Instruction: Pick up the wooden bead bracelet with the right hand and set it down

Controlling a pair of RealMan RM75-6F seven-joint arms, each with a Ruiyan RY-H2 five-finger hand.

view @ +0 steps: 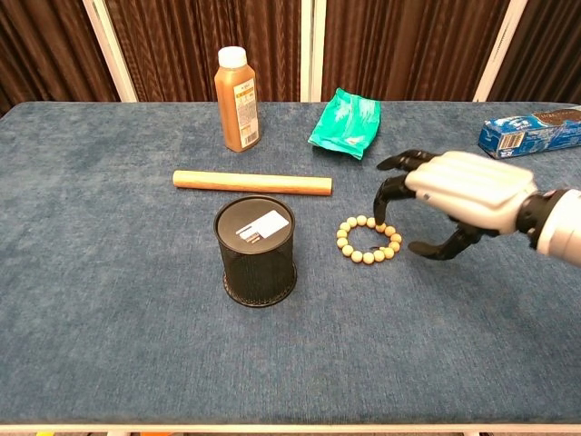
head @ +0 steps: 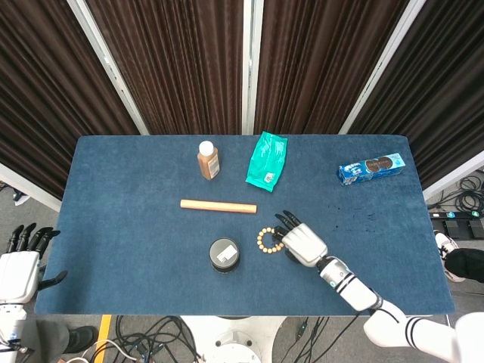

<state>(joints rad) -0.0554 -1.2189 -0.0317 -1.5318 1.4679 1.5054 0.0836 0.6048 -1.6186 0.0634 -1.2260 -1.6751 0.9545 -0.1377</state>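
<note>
Right hand (view: 458, 202) is over the blue bench (head: 113, 249), just right of the wooden bead bracelet (view: 369, 239); fingers (view: 392, 193) curled down over the far-right arc of the ring, thumb low on the near side; nothing between them, so hand is apart and empty, pre-grasp pose; head view agrees: hand (head: 302, 242) beside the bracelet (head: 269, 240), fingertips at its edge; can't tell if they actually touch the beads.

Bracelet lies flat on the bench, just right of the black mesh pen cup (view: 257, 251), near side of the wooden dowel (view: 252, 183); approach from the right makes sense, the cup blocks the left side, and pinching across one arc is the only way to lift a flat loop.

Left hand (head: 21, 266) parked off the bench's left edge, fingers spread, holding nothing; not needed here.

Juice bottle (view: 237, 87), green packet (view: 347, 123), blue cookie pack (view: 531, 132) sit at the far side, well apart from the work.

Judgement: reach done, grasp not yet closed; next is closing thumb against fingers on the beads; risk is beads rolling or sliding on the cloth.
</note>
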